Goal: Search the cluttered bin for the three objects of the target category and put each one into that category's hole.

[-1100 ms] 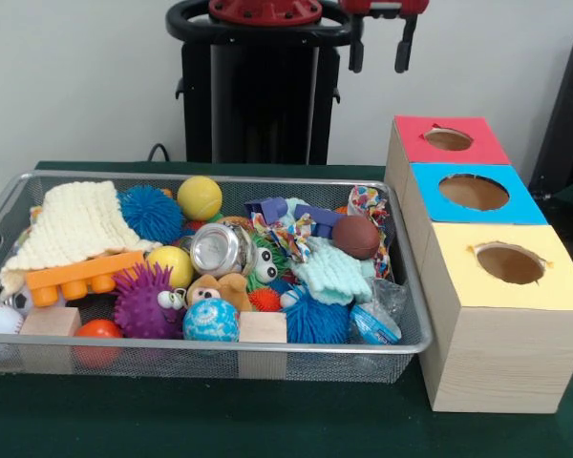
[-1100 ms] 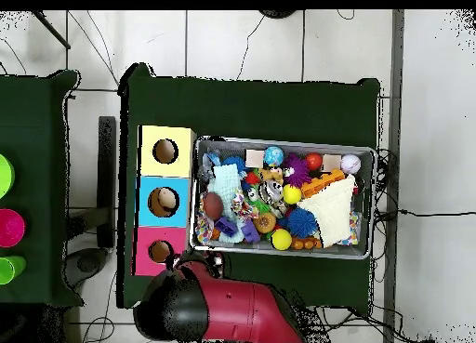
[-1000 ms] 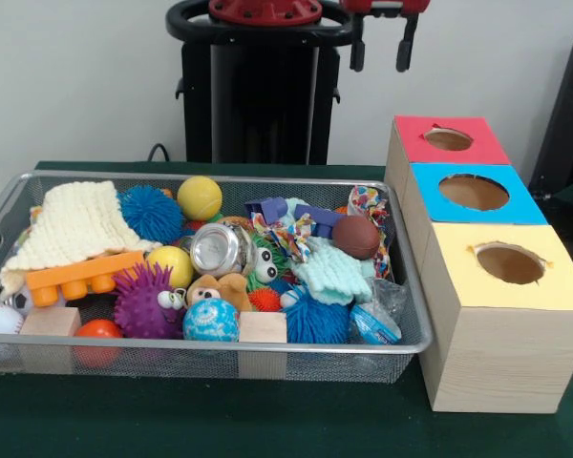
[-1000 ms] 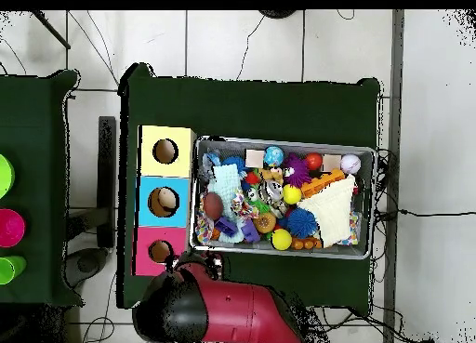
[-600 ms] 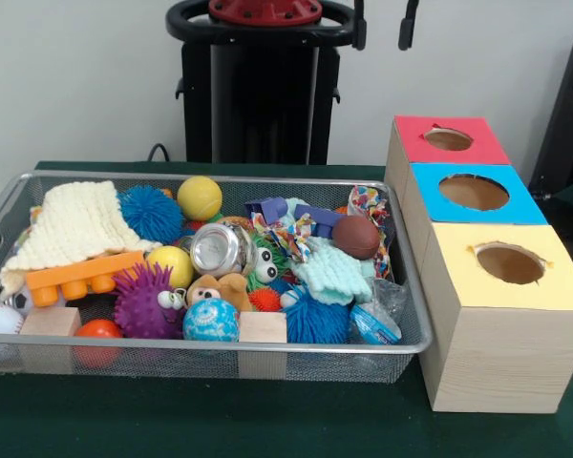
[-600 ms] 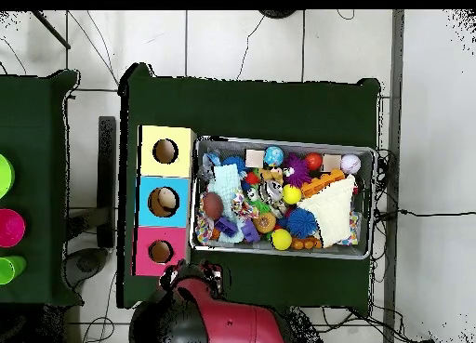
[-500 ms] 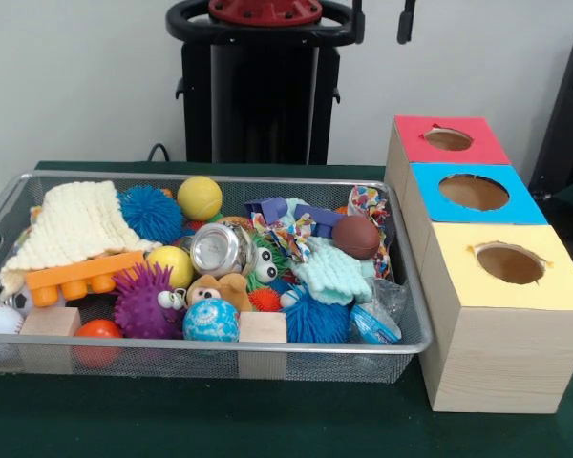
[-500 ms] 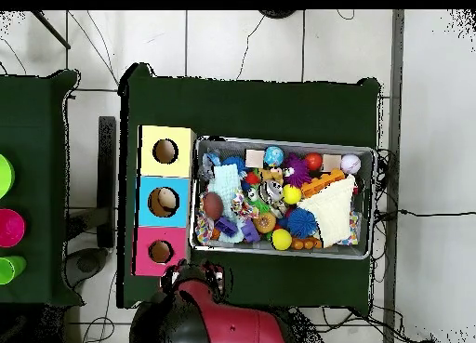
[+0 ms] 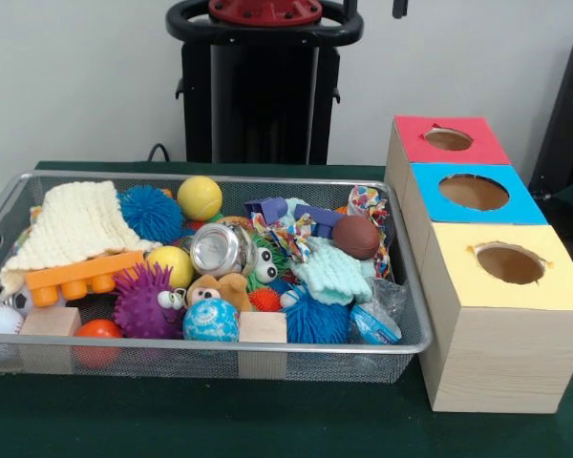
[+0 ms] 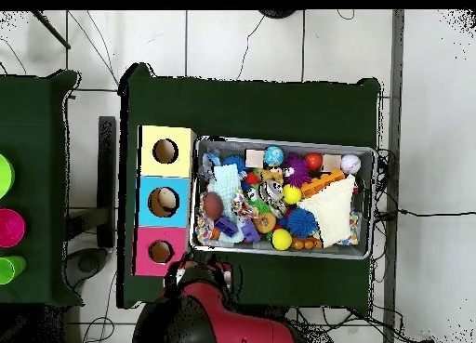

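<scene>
Gripper point(image 9: 399, 8) risen since prev, bin point(image 9: 401, 345) w/ toys well below

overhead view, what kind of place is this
Probably a robot lab or test room: a green-covered table on a tiled floor with loose cables, a wire bin of mixed toys, and a wooden box with three colour-topped holes.

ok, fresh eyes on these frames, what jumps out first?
The wire mesh bin crammed with toys: a cream knitted cloth at its left end, an orange plastic brick below it, a purple spiky ball with eyes near the front. Beside the bin's right end stands a row of wooden boxes with round holes, topped red, blue and yellow.
</scene>
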You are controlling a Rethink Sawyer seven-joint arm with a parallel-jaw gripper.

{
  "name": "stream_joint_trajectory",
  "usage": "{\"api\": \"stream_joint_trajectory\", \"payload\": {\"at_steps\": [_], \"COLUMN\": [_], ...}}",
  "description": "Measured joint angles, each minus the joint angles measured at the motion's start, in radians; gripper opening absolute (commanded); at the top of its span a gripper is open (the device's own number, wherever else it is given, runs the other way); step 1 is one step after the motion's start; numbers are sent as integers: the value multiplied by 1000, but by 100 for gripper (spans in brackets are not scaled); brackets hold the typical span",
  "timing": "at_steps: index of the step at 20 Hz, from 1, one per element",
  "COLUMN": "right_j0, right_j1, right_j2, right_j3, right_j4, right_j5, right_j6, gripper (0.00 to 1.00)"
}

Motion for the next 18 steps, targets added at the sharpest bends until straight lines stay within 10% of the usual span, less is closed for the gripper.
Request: {"api": "stream_joint_trajectory", "payload": {"at_steps": [18], "right_j0": [5], "right_j1": [67], "right_j2": [68], "right_j3": [-8], "right_j4": [19], "right_j5": [-30], "right_j6": [0], "gripper": [100]}}
